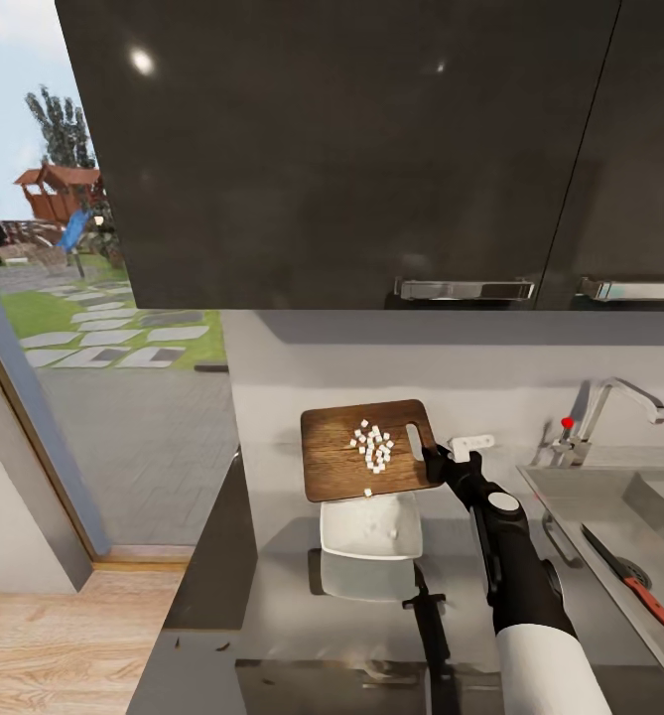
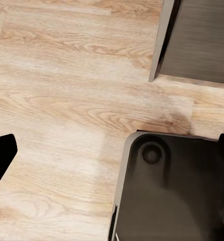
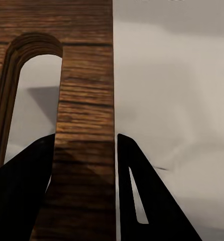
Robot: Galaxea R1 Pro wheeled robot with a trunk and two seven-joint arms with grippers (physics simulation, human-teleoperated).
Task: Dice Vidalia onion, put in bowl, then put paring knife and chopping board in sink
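Observation:
My right gripper (image 1: 436,459) is shut on the handle end of the chopping board (image 1: 356,447), holding it tilted in the air above the bowl (image 1: 341,526). In the right wrist view the gripper (image 3: 84,150) has a finger on either side of the board's wood (image 3: 87,100) beside its slot. Small white cubes of diced onion (image 1: 373,447) lie on the board; one is at its lower edge and one is in the bowl. The paring knife (image 1: 637,584) lies in the sink (image 1: 609,506). My left gripper (image 2: 112,150) is open over the wooden floor (image 2: 67,100).
The bowl stands on the glossy grey countertop (image 1: 272,596), left of the sink and its faucet (image 1: 609,397). Dark upper cabinets (image 1: 351,149) hang close overhead. A large window (image 1: 73,298) is at the left. The robot's dark base (image 2: 177,196) is under the left gripper.

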